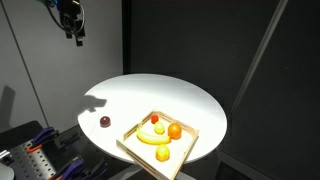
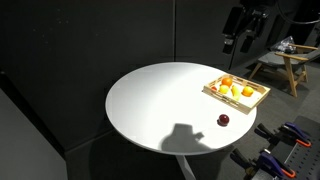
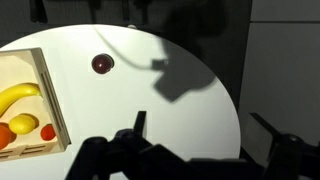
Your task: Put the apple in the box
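While the end effector hangs high, jaws apart, the apple lies far beneath it on the surface, beside the box.

You're looking at a dark maroon apple on a plain white table, with black curtains behind it. The box is light tan wood. The fruit in it is brighter: a yellow banana, an orange ball and a small red-orange fruit.
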Robot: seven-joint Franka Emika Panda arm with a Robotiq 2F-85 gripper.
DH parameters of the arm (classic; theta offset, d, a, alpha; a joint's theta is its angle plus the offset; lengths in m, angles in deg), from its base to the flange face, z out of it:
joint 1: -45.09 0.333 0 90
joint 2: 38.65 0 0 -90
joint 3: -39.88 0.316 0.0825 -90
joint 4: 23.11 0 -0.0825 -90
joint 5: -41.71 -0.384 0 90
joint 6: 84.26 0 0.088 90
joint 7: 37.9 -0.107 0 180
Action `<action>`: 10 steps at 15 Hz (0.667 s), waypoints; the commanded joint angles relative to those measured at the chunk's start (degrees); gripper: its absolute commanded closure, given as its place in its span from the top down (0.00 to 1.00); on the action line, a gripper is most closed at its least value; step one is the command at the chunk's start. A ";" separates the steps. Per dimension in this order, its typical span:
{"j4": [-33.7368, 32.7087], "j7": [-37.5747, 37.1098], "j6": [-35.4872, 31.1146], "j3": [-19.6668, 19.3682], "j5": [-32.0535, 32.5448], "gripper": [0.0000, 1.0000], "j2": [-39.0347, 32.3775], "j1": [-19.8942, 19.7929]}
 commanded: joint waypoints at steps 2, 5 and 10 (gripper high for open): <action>-0.09 1.16 -3.73 -0.22 4.64 1.00 -2.59 -2.25; 0.65 1.92 -6.30 -1.03 5.69 1.00 -4.25 -2.95; 2.63 3.80 -13.22 -2.57 5.95 1.00 -8.30 -3.83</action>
